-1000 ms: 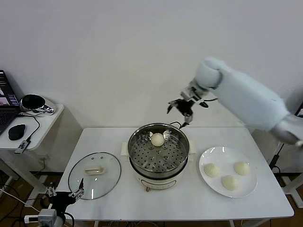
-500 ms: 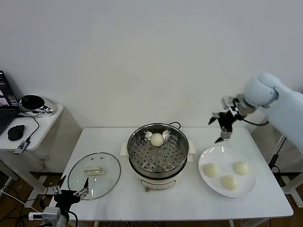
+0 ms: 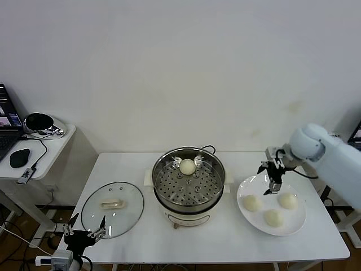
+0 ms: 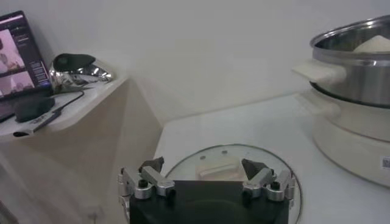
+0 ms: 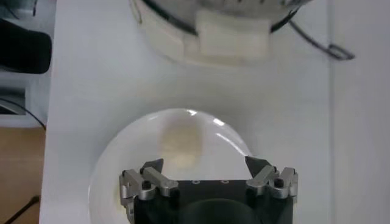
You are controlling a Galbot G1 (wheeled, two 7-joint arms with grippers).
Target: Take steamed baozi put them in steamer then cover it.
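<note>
At the lower left corner of the head view the left gripper (image 3: 83,233) hung above the table edge, jaws apart and holding nothing, just in front of the cover (image 3: 112,209), which lay flat on the table (image 3: 220,237) at lower left with its cream handle up. That arm looked parked.

At lower right three steamed baozi sat on the white plate (image 3: 293,223): one at the plate's left (image 3: 252,202), one nearest the front (image 3: 274,217), one toward the right (image 3: 288,200).

The right gripper (image 3: 273,176) hovered over the plate's back half, jaws spread wide and empty. In the right wrist view the right gripper (image 5: 208,176) showed its two fingertips apart with a pale bun (image 5: 181,142) ahead of them, offset toward the left finger rather than centred in the gap. So the nearest bun lay just forward of and below this gripper; being round, it had no long axis to line up with, and my judgement was that the next move called only for centring and a descent.

Farther back at frame centre stood the steamer (image 3: 188,183), lid off, with one baozi (image 3: 187,166) already on its perforated tray near the back wall. It lay to the picture-left of the plate, roughly midway between the two arms.
</note>
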